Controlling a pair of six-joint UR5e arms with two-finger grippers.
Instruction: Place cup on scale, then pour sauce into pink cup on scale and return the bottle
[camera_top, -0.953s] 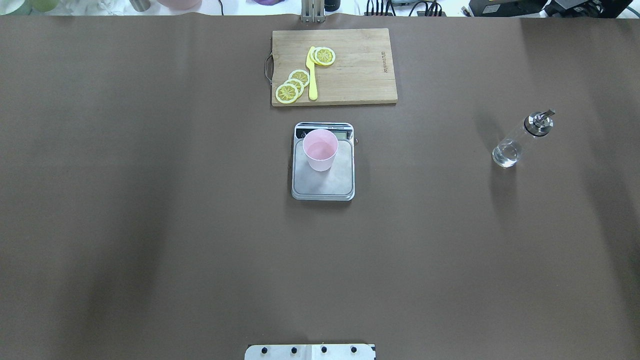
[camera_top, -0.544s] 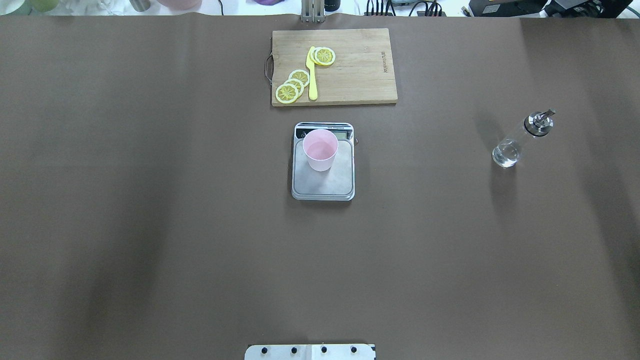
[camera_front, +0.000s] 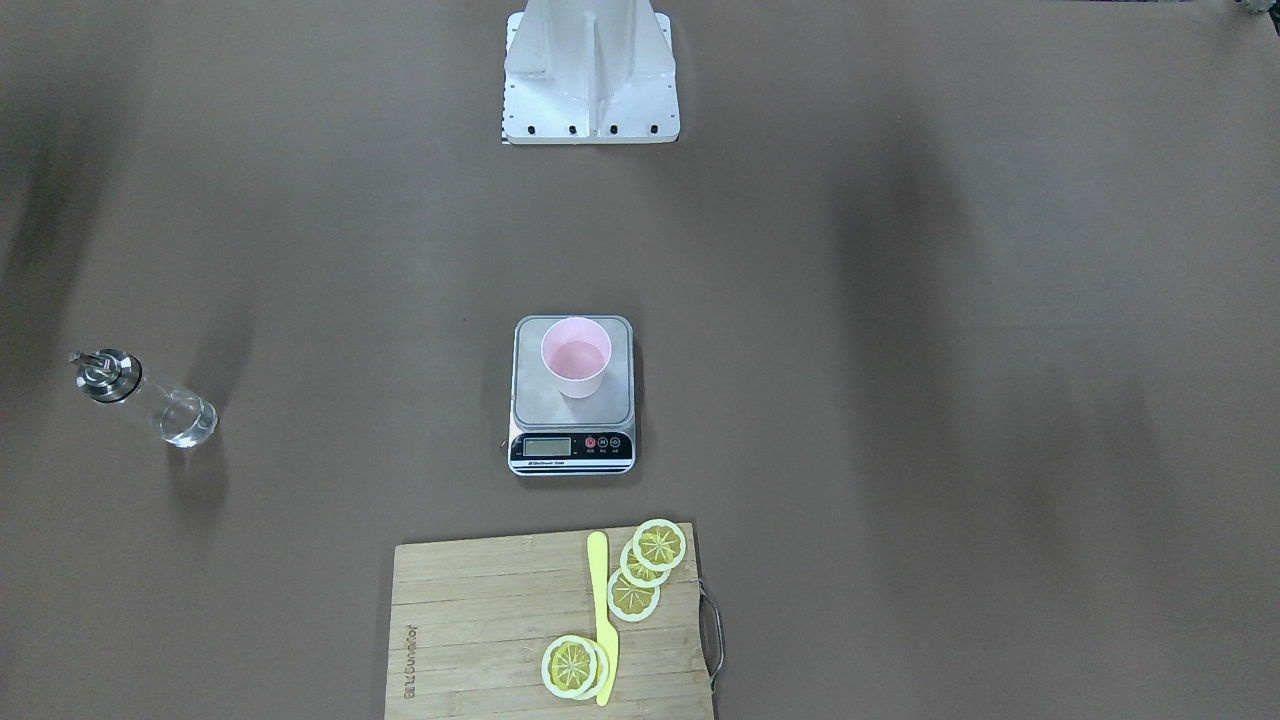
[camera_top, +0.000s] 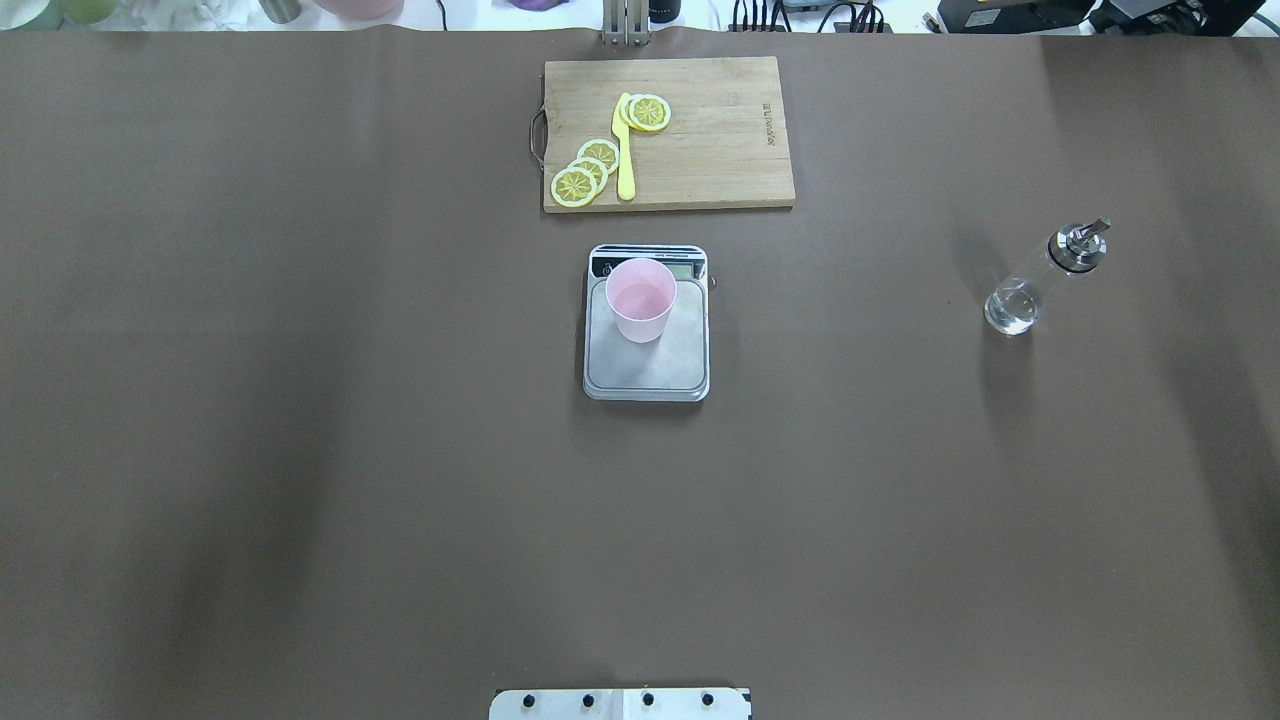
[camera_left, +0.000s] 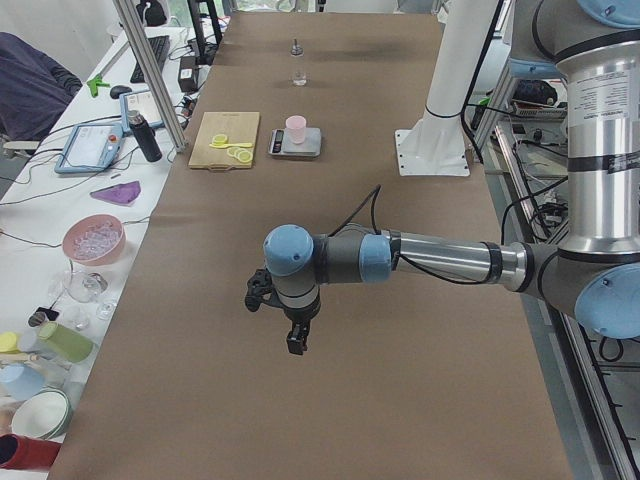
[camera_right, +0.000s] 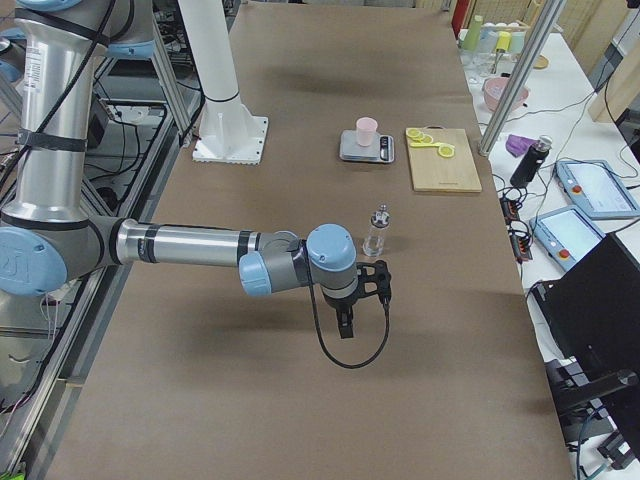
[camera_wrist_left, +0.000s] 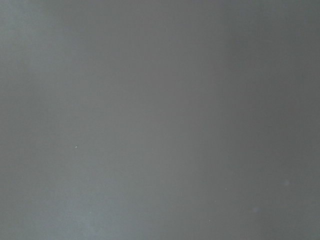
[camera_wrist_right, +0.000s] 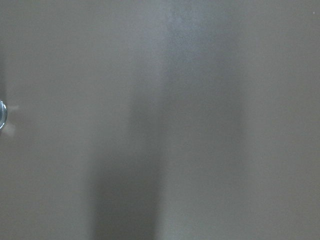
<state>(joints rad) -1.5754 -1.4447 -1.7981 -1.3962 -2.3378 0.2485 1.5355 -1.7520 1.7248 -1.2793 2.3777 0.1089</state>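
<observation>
The pale pink cup (camera_top: 640, 300) stands upright on the grey platform of the scale (camera_top: 650, 368), near its display end; it also shows in the front view (camera_front: 576, 357). The transparent bottle (camera_top: 1040, 280) with its silver spout stands upright on the table far to the right, apart from both arms; it also shows in the right side view (camera_right: 376, 232). My left gripper (camera_left: 295, 340) hangs over bare table, far from the scale. My right gripper (camera_right: 345, 325) hangs over bare table just short of the bottle. I cannot tell whether either is open or shut.
A wooden cutting board (camera_top: 710, 150) lies beyond the scale with lemon slices (camera_top: 585, 172) and a yellow knife (camera_top: 625, 150) on it. The robot's white base (camera_front: 590, 80) stands at the near table edge. Both wrist views show brown table cover, and the right one also a shiny edge at its left border.
</observation>
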